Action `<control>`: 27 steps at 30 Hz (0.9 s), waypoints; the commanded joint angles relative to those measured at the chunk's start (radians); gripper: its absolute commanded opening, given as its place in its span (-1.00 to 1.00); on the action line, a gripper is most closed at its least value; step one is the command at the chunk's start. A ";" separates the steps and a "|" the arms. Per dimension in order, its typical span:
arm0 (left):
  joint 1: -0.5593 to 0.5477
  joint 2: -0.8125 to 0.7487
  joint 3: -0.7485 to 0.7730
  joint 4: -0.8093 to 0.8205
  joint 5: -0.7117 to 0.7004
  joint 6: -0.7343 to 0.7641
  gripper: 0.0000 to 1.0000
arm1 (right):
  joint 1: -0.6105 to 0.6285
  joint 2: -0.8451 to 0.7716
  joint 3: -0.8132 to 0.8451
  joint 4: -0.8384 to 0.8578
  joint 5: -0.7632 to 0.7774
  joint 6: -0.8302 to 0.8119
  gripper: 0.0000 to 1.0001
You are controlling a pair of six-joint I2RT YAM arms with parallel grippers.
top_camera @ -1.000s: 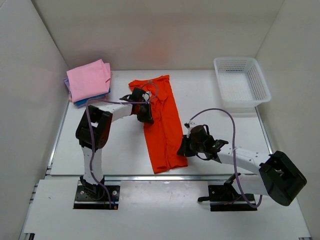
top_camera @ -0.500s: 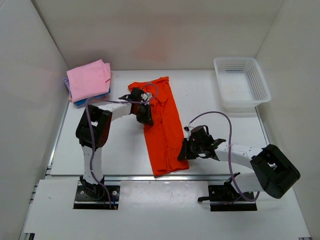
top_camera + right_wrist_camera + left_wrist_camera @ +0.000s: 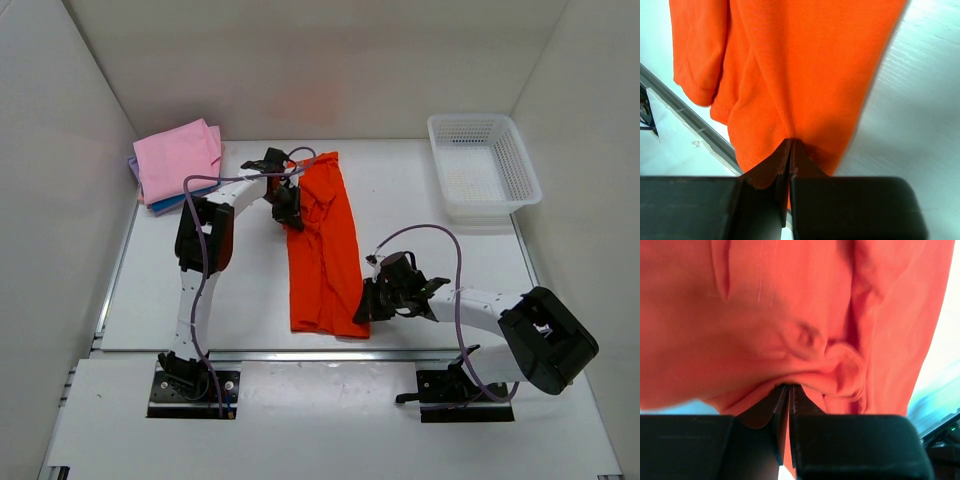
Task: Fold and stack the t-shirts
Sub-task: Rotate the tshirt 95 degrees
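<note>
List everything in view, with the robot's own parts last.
orange shirt: one, bright orange, folded into a long strip at mid table
folded shirts: one stack, pink on top with blue and purple edges under it, far left corner
basket: one, white mesh, far right corner
table: one, white
left hand: black, shut on the orange shirt's far end
right hand: black, shut on the orange shirt's near right edge

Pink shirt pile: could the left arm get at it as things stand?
Probably: the pile lies close with nothing between, but the left claw must first drop the orange shirt.
</note>
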State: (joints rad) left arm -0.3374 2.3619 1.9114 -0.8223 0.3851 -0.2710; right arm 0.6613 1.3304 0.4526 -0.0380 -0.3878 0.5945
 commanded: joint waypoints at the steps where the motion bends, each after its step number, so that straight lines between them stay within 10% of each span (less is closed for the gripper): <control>1: 0.021 -0.042 -0.122 -0.037 -0.132 0.090 -0.67 | 0.001 0.033 -0.006 -0.115 -0.005 -0.035 -1.00; 9: 0.087 -0.421 -0.425 0.242 0.061 -0.039 -0.61 | 0.004 0.067 0.001 -0.085 -0.020 -0.056 -1.00; 27: 0.112 0.265 0.595 -0.164 -0.161 -0.140 -0.67 | 0.001 0.030 0.003 -0.072 -0.046 -0.025 -0.99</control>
State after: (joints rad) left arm -0.2245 2.5652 2.3558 -0.8196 0.2558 -0.3771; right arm 0.6594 1.3678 0.4675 -0.0372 -0.4541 0.5793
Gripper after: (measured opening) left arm 0.172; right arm 0.002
